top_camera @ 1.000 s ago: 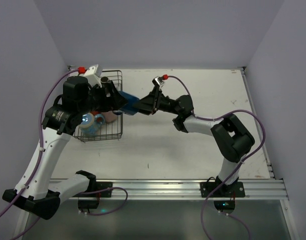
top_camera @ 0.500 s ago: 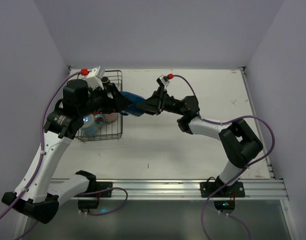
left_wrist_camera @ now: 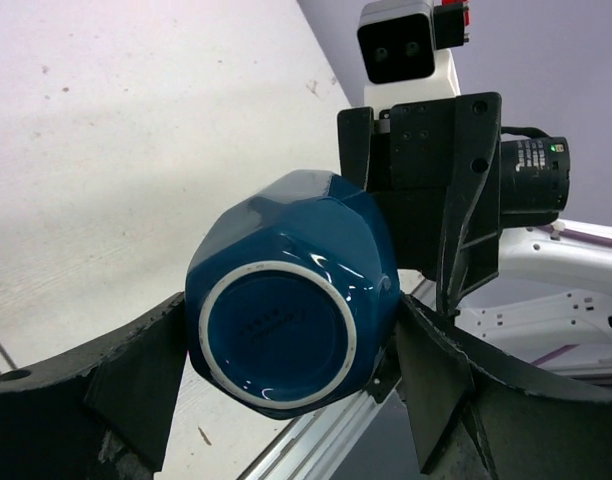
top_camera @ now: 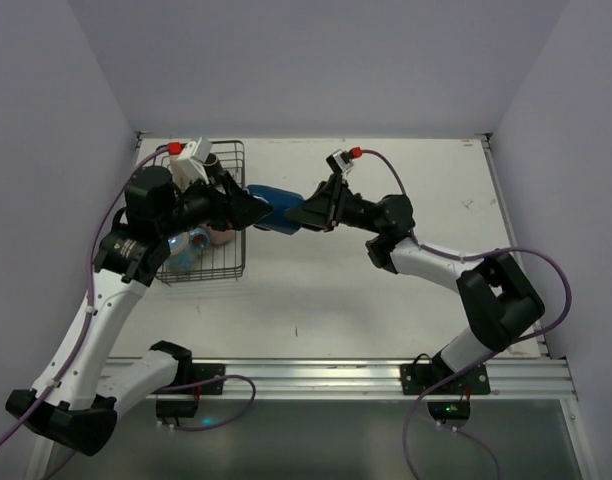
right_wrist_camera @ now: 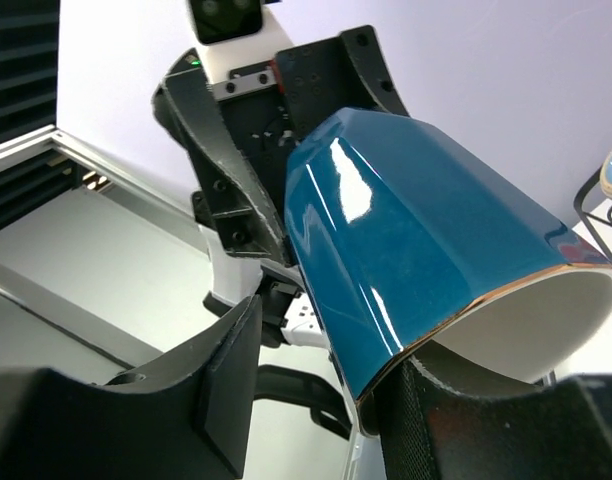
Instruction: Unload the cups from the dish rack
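Observation:
A dark blue cup (top_camera: 272, 206) hangs on its side in the air just right of the dish rack (top_camera: 237, 262). My left gripper (top_camera: 248, 210) is shut on its base end; in the left wrist view the cup's (left_wrist_camera: 286, 310) round foot fills the space between both fingers. My right gripper (top_camera: 299, 215) meets it from the right, open. One of its fingers (right_wrist_camera: 456, 410) sits inside the white mouth of the cup (right_wrist_camera: 416, 230); the other stands a gap away from the outer wall. A light blue cup (top_camera: 183, 250), a pink cup (top_camera: 222, 236) and a dark cup (top_camera: 209, 158) are in the rack.
The black wire rack sits at the table's far left, close to the left wall (top_camera: 76, 120). White tabletop (top_camera: 386, 310) stretches to the right and front of it. A metal rail (top_camera: 336, 375) runs along the near edge, by the arm bases.
The right gripper has slid onto the cup's open end and its jaws have narrowed. The left arm has carried the cup slightly up and to the right.

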Robot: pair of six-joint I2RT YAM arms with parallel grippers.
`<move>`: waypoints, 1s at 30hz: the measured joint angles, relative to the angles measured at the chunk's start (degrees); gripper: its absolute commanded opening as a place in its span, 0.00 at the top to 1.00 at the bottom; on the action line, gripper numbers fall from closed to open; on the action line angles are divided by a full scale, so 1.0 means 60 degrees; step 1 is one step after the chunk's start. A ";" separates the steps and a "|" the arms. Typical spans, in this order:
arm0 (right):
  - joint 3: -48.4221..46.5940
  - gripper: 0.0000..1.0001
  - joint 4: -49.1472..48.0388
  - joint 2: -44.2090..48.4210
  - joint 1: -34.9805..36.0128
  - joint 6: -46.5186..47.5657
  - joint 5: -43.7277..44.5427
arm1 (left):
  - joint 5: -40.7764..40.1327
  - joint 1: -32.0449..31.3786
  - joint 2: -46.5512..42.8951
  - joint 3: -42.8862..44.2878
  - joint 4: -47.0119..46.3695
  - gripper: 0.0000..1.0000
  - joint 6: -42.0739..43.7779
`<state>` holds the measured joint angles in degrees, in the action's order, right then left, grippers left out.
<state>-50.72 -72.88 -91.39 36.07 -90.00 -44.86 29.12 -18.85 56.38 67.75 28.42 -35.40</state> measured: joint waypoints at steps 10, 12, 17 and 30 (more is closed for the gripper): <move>0.0015 0.83 0.0084 0.0433 -0.0087 0.0000 -0.0208 | 0.1577 0.0273 -0.0178 -0.0761 -0.1512 1.00 -0.0652; 0.0022 0.94 -0.0004 0.0441 -0.0087 0.0036 -0.0211 | 0.1705 0.0291 -0.0182 -0.0823 -0.1599 1.00 -0.0805; 0.0025 1.00 -0.0044 0.0492 -0.0106 0.0036 -0.0273 | 0.1967 0.0335 -0.0193 -0.1045 -0.1942 1.00 -0.1053; 0.0219 1.00 -0.0044 0.0714 -0.0127 0.0124 -0.0499 | 0.2313 0.0364 -0.0317 -0.1468 -0.2510 0.04 -0.1209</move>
<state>-49.41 -73.14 -87.11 35.31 -89.25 -47.86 43.00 -16.67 54.48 58.94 13.37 -42.65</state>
